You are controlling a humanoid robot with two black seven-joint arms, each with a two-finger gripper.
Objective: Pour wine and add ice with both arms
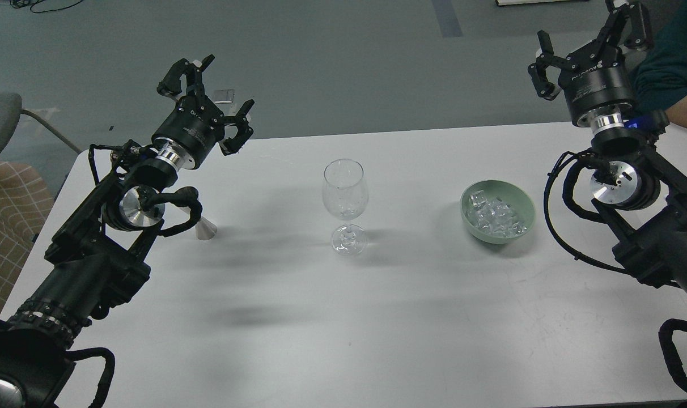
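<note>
Left gripper (207,96): fingers spread, empty.
Right gripper (590,51): fingers spread, empty.
Ice (497,215): in green bowl (474,224) — well below right fingers.
Wine glass (346,195): upright — between both grippers, apart.

The scene is evenly and fairly brightly lit from overhead. Soft, diffuse shadows are cast on the white table (343,317) below the arms and beside the wine glass (346,205). Small highlights are seen on the silver joint rings (136,207). Focus is held sharp throughout.
</note>
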